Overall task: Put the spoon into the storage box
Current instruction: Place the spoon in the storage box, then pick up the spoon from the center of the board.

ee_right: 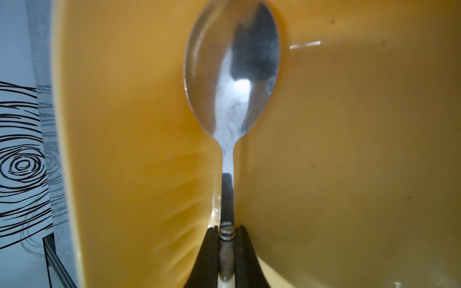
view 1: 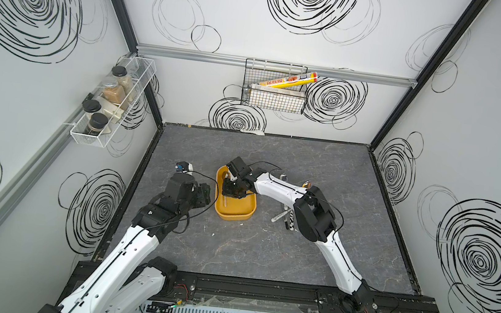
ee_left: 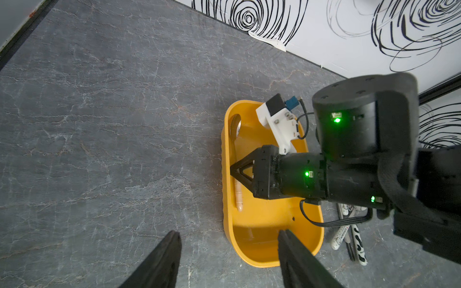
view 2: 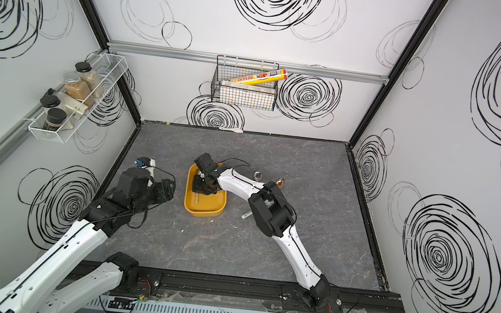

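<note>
The mustard-yellow storage box [view 1: 236,217] [view 2: 204,213] sits mid-table. Inside it, along one long wall, is the spoon [ee_left: 235,124]: steel bowl toward the far end, pale handle [ee_left: 238,197] toward the near end. Up close the spoon's bowl [ee_right: 232,74] lies against the yellow box wall [ee_right: 124,124]. My right gripper [ee_right: 226,228] [ee_left: 233,170] [view 1: 228,190] reaches down into the box and is shut on the spoon's handle. My left gripper [ee_left: 228,232] [view 1: 205,192] is open and empty, just left of the box, one finger [ee_left: 289,244] over its near end.
Several utensils lie right of the box under the right arm. Two small utensils [view 1: 283,177] [view 1: 305,184] lie behind that arm. A white spoon [view 1: 253,132] rests at the back wall. A black wire basket [view 1: 274,91] and a white wire rack [view 1: 111,99] hang on the walls.
</note>
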You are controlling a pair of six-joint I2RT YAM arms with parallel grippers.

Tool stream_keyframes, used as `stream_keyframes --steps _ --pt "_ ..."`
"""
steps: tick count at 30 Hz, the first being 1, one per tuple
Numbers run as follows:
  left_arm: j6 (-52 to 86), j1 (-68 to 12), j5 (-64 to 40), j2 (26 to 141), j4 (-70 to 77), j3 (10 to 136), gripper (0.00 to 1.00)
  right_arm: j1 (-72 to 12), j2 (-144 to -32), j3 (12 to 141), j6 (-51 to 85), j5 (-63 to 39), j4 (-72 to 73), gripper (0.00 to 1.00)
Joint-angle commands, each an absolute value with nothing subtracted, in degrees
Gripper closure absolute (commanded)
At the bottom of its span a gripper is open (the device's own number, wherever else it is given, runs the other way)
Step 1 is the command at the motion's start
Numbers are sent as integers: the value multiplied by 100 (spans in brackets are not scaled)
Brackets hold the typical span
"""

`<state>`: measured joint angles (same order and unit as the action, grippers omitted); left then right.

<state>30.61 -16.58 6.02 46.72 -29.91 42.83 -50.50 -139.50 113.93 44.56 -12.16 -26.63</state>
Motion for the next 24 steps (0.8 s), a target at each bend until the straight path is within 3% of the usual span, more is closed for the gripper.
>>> stream_keyframes --steps 1,7,12,16,20,24 --pt "2956 -1617 511 4686 -2748 4228 32 -5079 -14118 11565 4232 -1092 -2978 83" --pt "2933 -1617 450 4732 -2744 4236 32 -5078 -13821 11679 3987 -892 -3137 74" --pt "2884 -1626 380 4720 -2751 4245 32 -5076 -13330 11672 3749 -729 -3278 71" --pt "2794 -1680 228 4709 -2731 4271 32 -5066 -12536 11343 3378 194 -3480 72" --pt "2653 -2027 114 4809 -2662 4373 33 -4879 -11265 10061 3120 1744 -3408 72" --pt "2560 -3308 956 5453 -2600 4876 34 -4131 -9627 7674 3164 1869 -2523 72"
